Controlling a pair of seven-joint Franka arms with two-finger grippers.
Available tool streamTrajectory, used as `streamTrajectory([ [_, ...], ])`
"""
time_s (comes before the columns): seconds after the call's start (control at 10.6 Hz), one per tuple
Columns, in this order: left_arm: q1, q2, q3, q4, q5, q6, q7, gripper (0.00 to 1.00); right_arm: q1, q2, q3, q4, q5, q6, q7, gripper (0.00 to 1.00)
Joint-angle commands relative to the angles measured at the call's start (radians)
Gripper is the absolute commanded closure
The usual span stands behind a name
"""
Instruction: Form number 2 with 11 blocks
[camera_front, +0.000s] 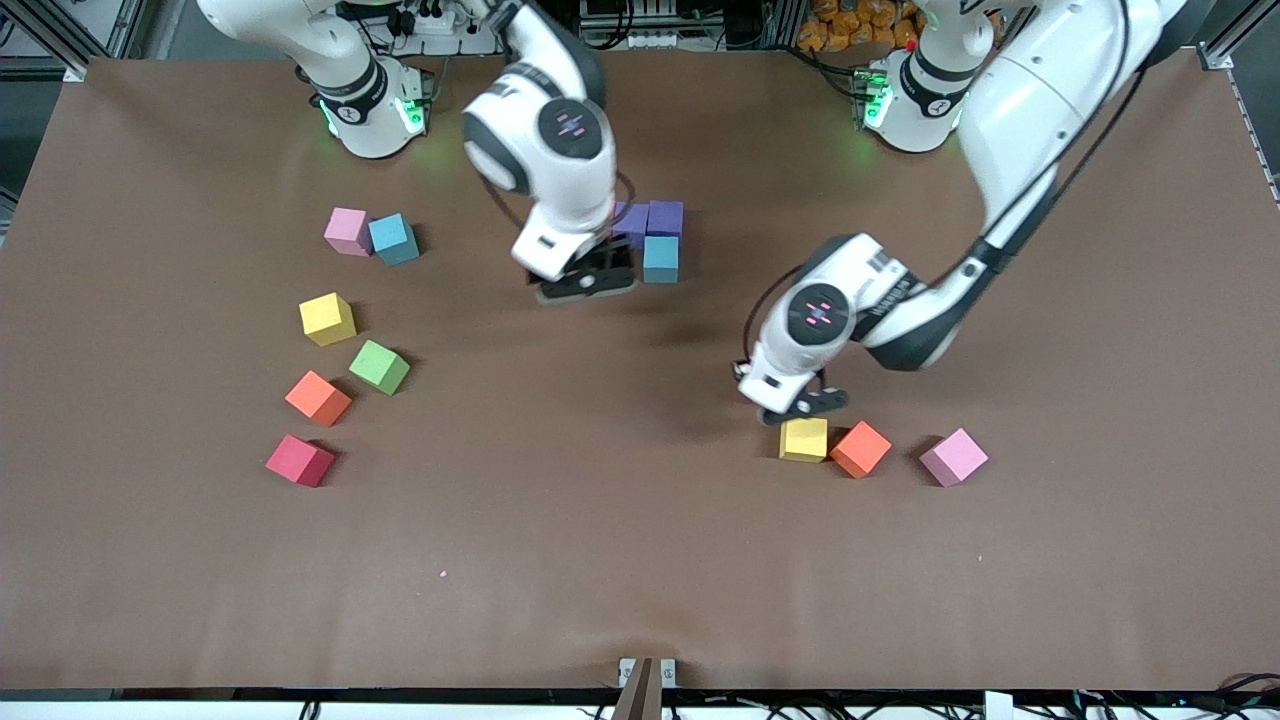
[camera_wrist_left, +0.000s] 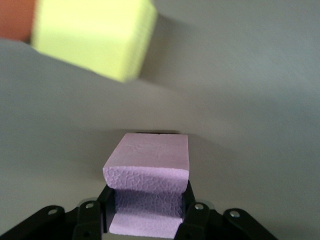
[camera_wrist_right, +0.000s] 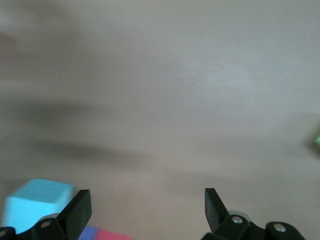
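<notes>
1. Left gripper (camera_front: 803, 404) is clamping a lilac block (camera_wrist_left: 148, 161) between its fingers (camera_wrist_left: 106, 212), low over the table (camera_front: 640, 560) just beside a yellow block (camera_front: 803, 439). Whether that lilac block is touching the table cannot be told.
2. The lilac block is showing a pebbled foam face and soft edges in the left wrist view.
3. The yellow block is sitting toward the left arm's end of the table, touching an orange block (camera_front: 860, 449); a pink block (camera_front: 953, 456) is lying near them, apart, closer still to that end.
4. The right gripper (camera_front: 587, 283) is hanging with its fingers spread wide and holding nothing, over the table beside a small cluster at mid-table.
5. That cluster, the started number 2 (camera_front: 655, 235), is showing two purple blocks (camera_front: 665, 216) side by side, with a blue block (camera_front: 660, 259) touching the one toward the left arm's end, on its side nearer the front camera. The right arm is hiding part of the cluster.
6. Six loose blocks are lying toward the right arm's end: a second pink block (camera_front: 347, 230) touching a second blue block (camera_front: 393, 238), then, successively nearer the front camera, a second yellow block (camera_front: 327, 318), a green block (camera_front: 379, 366), a second orange block (camera_front: 318, 397) and a red block (camera_front: 299, 460), each apart from the others.
</notes>
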Motion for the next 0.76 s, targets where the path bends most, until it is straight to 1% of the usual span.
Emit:
streamTrajectory([
  [0.0, -0.078, -0.005, 0.003, 0.017, 0.008, -0.024, -0.017, 0.57, -0.152, -0.07, 0.012, -0.108, 0.001, 0.032, -0.243, 0.0],
  [0.28, -0.16, -0.002, 0.005, 0.056, 0.019, -0.028, -0.001, 0.56, -0.303, -0.064, 0.013, -0.177, -0.002, 0.131, -0.504, 0.0],
  [0.38, -0.196, 0.001, 0.01, 0.068, 0.019, -0.031, -0.001, 0.56, -0.356, -0.063, 0.013, -0.181, -0.004, 0.133, -0.679, 0.0],
  [0.47, -0.214, 0.002, 0.011, 0.068, 0.022, -0.031, 0.0, 0.56, -0.39, -0.066, 0.013, -0.182, -0.002, 0.133, -0.8, 0.0],
  [0.66, -0.242, 0.005, 0.011, 0.068, 0.023, -0.031, 0.014, 0.56, -0.43, -0.063, 0.013, -0.201, -0.004, 0.136, -0.97, 0.0],
])
